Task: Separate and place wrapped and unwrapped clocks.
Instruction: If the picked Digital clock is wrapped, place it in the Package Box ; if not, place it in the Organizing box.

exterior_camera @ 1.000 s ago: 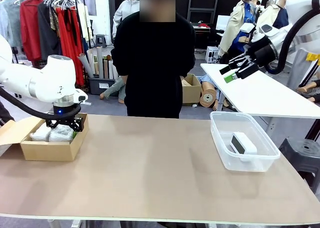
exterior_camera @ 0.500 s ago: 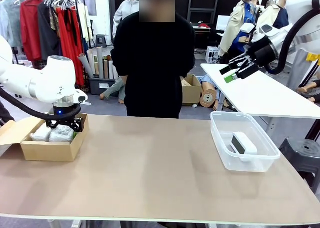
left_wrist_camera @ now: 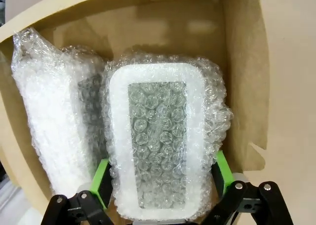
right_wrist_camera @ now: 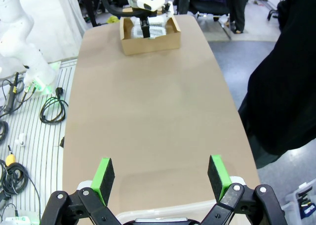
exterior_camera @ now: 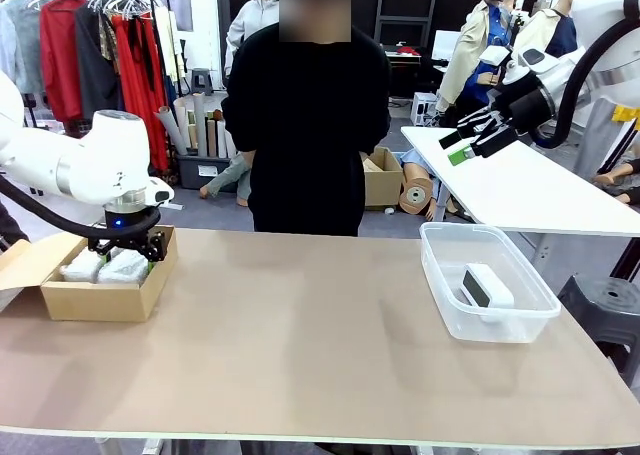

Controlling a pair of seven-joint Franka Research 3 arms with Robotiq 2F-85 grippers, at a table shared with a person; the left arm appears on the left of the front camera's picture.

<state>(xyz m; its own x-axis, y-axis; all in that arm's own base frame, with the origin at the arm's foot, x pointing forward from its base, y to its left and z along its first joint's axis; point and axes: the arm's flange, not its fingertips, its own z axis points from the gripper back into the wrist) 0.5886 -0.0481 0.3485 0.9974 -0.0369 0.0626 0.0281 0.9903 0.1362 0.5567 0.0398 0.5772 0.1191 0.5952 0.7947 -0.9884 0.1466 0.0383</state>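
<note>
Table (exterior_camera: 300, 355), boxed wrapped clocks (left_wrist_camera: 158, 141), binned clock (exterior_camera: 486, 285)

The right tool (right_wrist_camera: 160, 173) hangs with its green pads (right_wrist_camera: 104, 173) spread wide above the bare brown desk (right_wrist_camera: 153, 116). At the far end sits a cardboard box (right_wrist_camera: 149, 37) with the left tool (right_wrist_camera: 144, 28) inside it. A person's black sleeve (right_wrist_camera: 286, 86) fills the right edge.
</note>
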